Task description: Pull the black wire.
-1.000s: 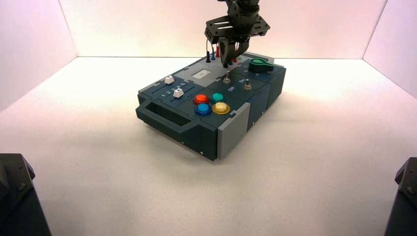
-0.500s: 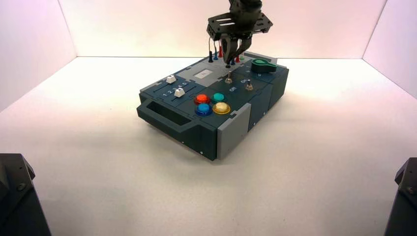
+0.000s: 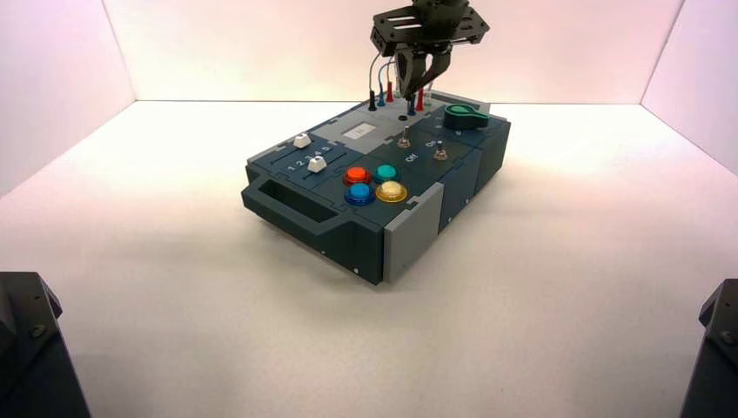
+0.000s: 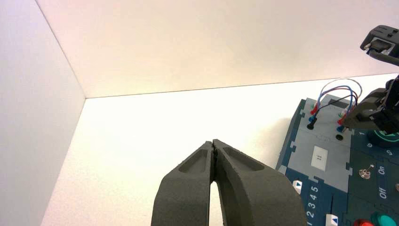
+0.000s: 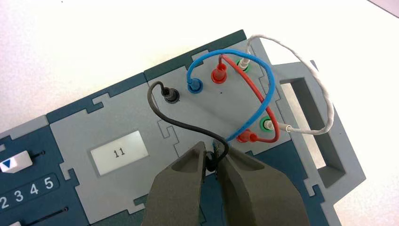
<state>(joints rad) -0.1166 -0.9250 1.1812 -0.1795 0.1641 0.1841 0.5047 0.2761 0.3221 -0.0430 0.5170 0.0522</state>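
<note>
The black wire (image 5: 188, 126) arches over the grey panel at the far end of the box (image 3: 348, 231). One black plug (image 5: 171, 95) stands in its socket. My right gripper (image 5: 211, 157) is shut on the wire's other plug and holds it above the panel. In the high view the right gripper (image 3: 418, 80) hangs above an empty dark socket (image 3: 402, 117), and the seated black plug (image 3: 372, 103) stands to its left. My left gripper (image 4: 214, 143) is shut and empty, away from the box on its left side.
Blue (image 5: 263, 75), red (image 5: 254, 94) and white (image 5: 324, 101) wires are plugged into the same panel beside the black one. A small display (image 5: 119, 151) reads 11. A green knob (image 3: 461, 116), two toggle switches (image 3: 404, 139) and coloured buttons (image 3: 374, 185) lie nearer on the box.
My right gripper has risen from the panel with the black plug in it. The plug has left its socket, which now shows empty. The left arm has not moved.
</note>
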